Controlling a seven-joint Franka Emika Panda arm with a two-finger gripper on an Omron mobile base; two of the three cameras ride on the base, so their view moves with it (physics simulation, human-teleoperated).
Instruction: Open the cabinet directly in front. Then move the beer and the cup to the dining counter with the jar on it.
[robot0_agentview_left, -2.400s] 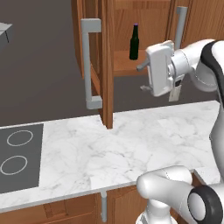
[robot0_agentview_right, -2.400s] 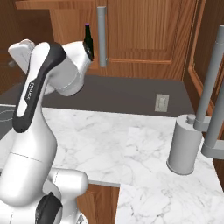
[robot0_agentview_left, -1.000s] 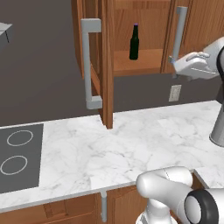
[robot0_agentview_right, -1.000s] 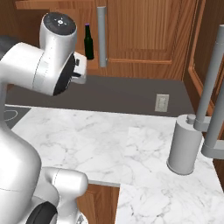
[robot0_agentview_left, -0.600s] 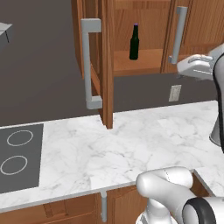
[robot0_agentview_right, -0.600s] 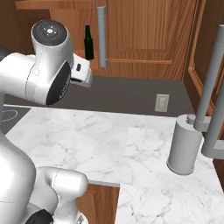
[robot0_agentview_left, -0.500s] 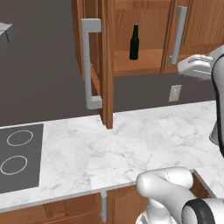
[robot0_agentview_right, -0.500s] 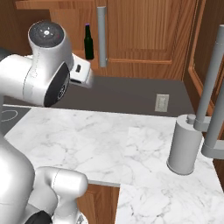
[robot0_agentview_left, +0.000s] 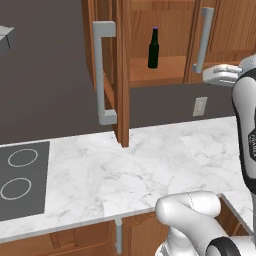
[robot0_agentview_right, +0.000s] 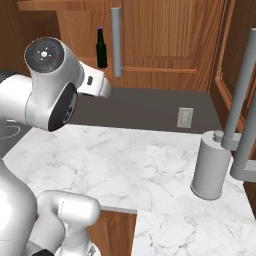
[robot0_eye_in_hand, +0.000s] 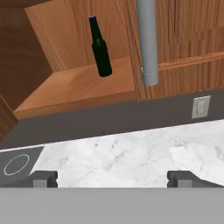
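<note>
The reddish-brown cabinet (robot0_agentview_left: 165, 70) stands with its left door (robot0_agentview_left: 122, 60) swung out toward me and its right door (robot0_agentview_left: 225, 25) closed. The dark beer bottle (robot0_agentview_left: 153, 47) is upright on the open shelf (robot0_eye_in_hand: 78, 85), also seen as the beer (robot0_agentview_right: 101, 47) and, tilted by the camera, the beer (robot0_eye_in_hand: 99, 48). My gripper (robot0_eye_in_hand: 113, 178) is open and holds nothing, its fingertips (robot0_eye_in_hand: 43, 178) wide apart. It hovers below and right of the shelf, well short of the bottle, with the hand (robot0_agentview_left: 220, 74) under the closed door's grey handle (robot0_agentview_left: 202, 40). The cup, the jar and the dining counter are out of view.
A marble worktop (robot0_agentview_left: 150, 165) with a cooktop (robot0_agentview_left: 20, 180) runs below the cabinet. A tall grey canister (robot0_agentview_right: 212, 167) stands on its right part. A closed side cabinet with two grey bar handles (robot0_agentview_right: 242, 95) juts in at the far right. A wall outlet (robot0_agentview_left: 200, 106) sits under the cabinet.
The hand has pulled back from in front of the open shelf to the right and a little lower, and the arm's elbow has swung round. The bottle and doors have stayed put.
</note>
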